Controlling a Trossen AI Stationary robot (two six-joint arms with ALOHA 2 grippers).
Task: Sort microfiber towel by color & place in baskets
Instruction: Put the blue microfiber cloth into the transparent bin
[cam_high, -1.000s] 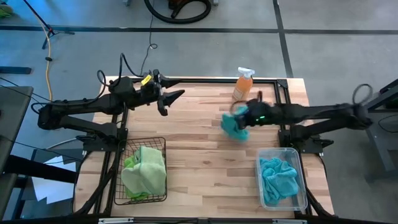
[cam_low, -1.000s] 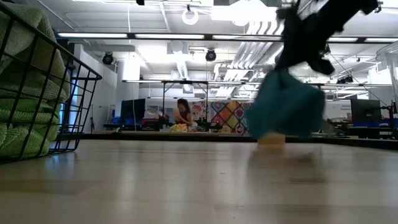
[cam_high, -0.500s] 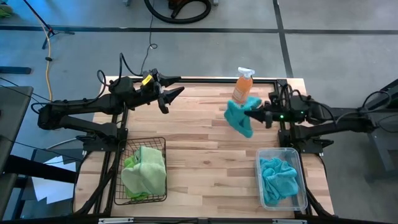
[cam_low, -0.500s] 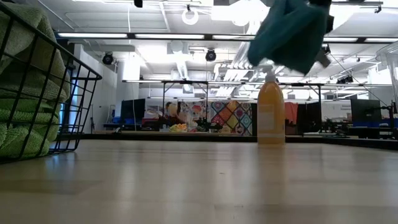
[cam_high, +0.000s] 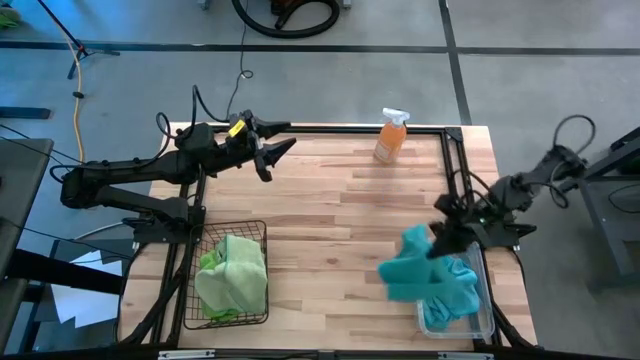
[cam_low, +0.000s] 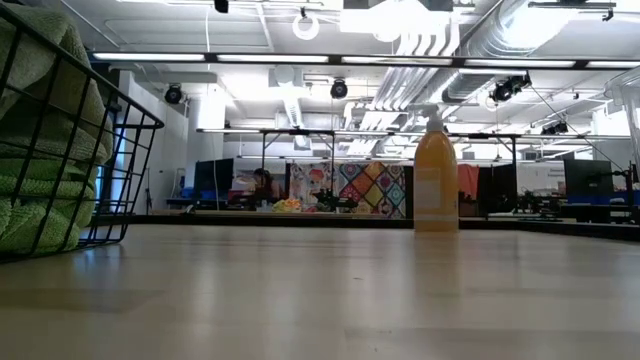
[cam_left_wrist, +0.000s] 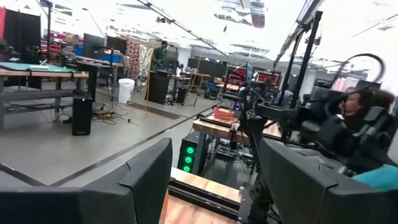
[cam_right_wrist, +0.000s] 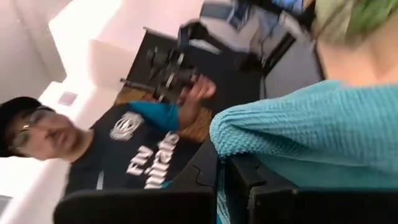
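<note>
1. Clear plastic basket (cam_high: 489, 300), front right corner of the table (cam_high: 330, 230): we count one turquoise towel already lying in it, bunched, with no clear long axis

2. Carried turquoise towel (cam_high: 412, 272), held above the basket's inner back corner: we see it draped from the right gripper (cam_high: 447, 232), part over the basket rim and part over the bare wood beside it. Its long axis runs roughly from the gripper down toward the table's front left, the free end pointing away from the basket

3. Right gripper, just behind the clear basket: we record its fingers as clamped on the turquoise towel; the right wrist view shows the knit cloth (cam_right_wrist: 323, 137) pressed against them

4. Step in hand, by our judgement: delivery of a turquoise towel to the clear basket. The next move calls for shifting the cloth farther over the basket so the hanging end clears the rim, then letting go

5. Black wire basket (cam_high: 228, 273), front left: we list lime green towels (cam_high: 232, 270) piled inside, also filling the near left of the low view (cam_low: 45, 150)

6. Left gripper (cam_high: 272, 155), back left of the table, well apart from both baskets: fingers spread, nothing between them, waiting

7. Orange spray bottle (cam_high: 391, 137), upright at the table's back edge, not part of the sorting
</note>
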